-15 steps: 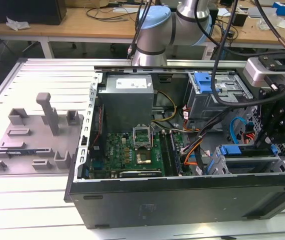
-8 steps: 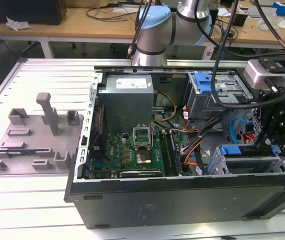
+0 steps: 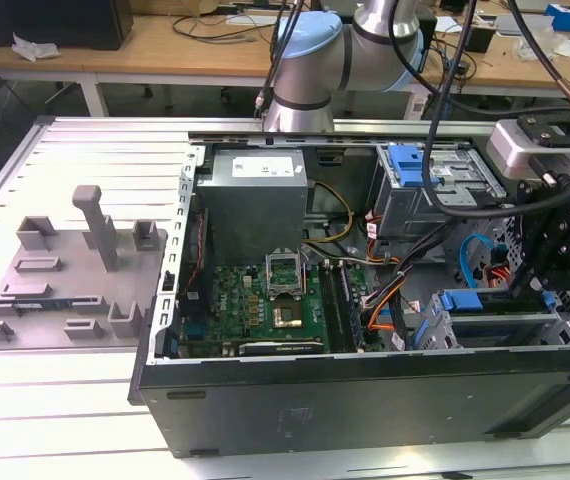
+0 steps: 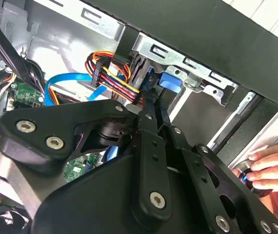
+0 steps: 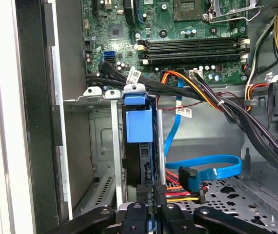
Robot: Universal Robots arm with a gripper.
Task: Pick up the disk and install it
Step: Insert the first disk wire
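Note:
The disk [image 5: 139, 127] stands on edge in a slot of the metal drive cage [image 5: 102, 146] inside the open computer case, its blue rail frame and blue end tab facing the motherboard. My gripper [image 5: 151, 213] sits at the disk's near end. Its two black fingers [image 5: 138, 214] are drawn close together, with the blue rail edge pinched between them. In the second wrist view the fingers [image 4: 151, 122] run up to the disk [image 4: 170, 80] in the cage. In the exterior view my gripper [image 3: 550, 275] hangs over the case's right end beside the disk [image 3: 475, 302].
Bundled power cables [image 5: 197, 87] and a blue data cable [image 5: 212, 168] lie close beside the cage. A person's hand [image 4: 270, 165] rests at the case's outer edge. The motherboard [image 3: 265, 300], power supply [image 3: 255, 200] and a second blue-topped cage [image 3: 410, 165] are inside the case. A grey fixture plate [image 3: 65, 290] lies at the exterior view's left.

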